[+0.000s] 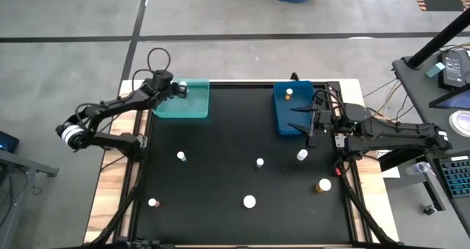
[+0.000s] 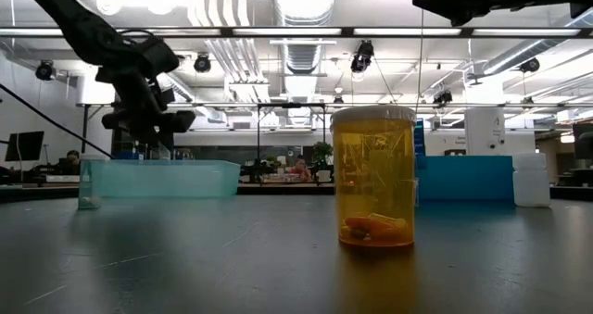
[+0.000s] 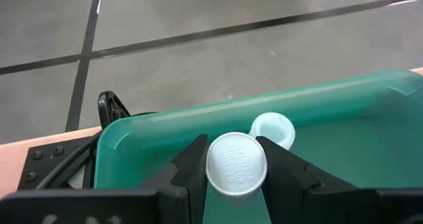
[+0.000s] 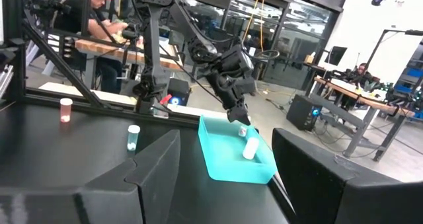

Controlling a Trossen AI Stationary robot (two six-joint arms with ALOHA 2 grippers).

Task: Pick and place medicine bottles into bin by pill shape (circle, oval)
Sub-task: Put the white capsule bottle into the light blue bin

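The left gripper (image 3: 234, 159) pinches a white-capped bottle (image 3: 236, 164) over the teal bin (image 3: 344, 108), above another bottle (image 3: 272, 129) inside. Best lower first, then release. The right gripper (image 1: 307, 120) waits open beside the blue bin (image 1: 283, 109).

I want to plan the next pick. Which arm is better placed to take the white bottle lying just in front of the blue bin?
Probably the right. The right gripper hangs open beside the blue bin, close to that white bottle. The left gripper is busy: it holds a white-capped bottle over the teal bin.
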